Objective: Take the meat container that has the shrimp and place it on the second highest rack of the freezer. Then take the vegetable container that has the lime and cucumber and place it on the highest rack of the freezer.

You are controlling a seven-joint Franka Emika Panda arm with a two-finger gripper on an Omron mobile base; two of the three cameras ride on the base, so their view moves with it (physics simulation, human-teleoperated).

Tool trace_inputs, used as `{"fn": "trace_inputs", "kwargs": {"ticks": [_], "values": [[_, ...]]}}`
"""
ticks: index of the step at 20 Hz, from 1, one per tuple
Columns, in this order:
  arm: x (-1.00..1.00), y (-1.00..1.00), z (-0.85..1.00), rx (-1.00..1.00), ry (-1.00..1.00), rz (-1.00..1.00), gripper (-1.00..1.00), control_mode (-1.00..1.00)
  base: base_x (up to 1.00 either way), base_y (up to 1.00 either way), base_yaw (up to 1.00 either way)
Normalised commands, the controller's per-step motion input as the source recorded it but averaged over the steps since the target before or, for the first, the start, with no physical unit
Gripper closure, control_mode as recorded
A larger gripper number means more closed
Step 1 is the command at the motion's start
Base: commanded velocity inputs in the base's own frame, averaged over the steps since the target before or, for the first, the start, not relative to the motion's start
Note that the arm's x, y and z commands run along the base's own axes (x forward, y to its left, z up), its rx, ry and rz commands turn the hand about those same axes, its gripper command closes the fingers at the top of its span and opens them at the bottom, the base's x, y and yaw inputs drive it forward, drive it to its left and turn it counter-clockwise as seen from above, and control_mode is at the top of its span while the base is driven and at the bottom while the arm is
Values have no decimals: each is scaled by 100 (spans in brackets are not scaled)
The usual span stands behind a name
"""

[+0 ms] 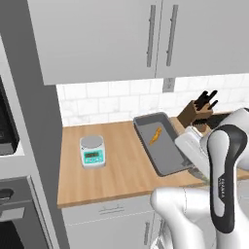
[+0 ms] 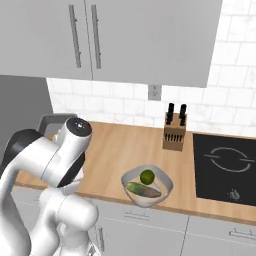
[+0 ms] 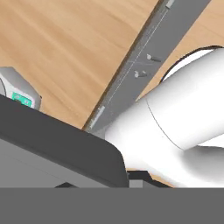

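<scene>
The shallow dark grey rectangular meat tray [image 1: 160, 143] hangs tilted above the wooden surface [image 1: 121, 168], its near corner pinched in the hand, whose fingers are pressed nearly together. A small orange shrimp [image 1: 155, 135] lies inside. Near the surface's front edge sits the round pale bowl [image 2: 147, 187] with a green lime [image 2: 147, 176] and cucumber [image 2: 143, 190].

Shrimp [image 1: 155, 135] in meat container [image 1: 146, 138], right of scale [image 1: 92, 151]; knife block [image 1: 195, 115] behind.
</scene>
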Motion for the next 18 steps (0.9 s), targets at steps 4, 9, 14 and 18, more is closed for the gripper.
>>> {"fn": "trace_inputs", "kwargs": {"ticks": [4,9,14,18], "values": [[0,0,0,0,0,0,100,100,-83,77,37],[0,0,0,0,0,0,100,100,-54,87,54],[0,0,0,0,0,0,100,100,-11,100,58],[0,0,0,0,0,0,100,100,0,100,47]]}}
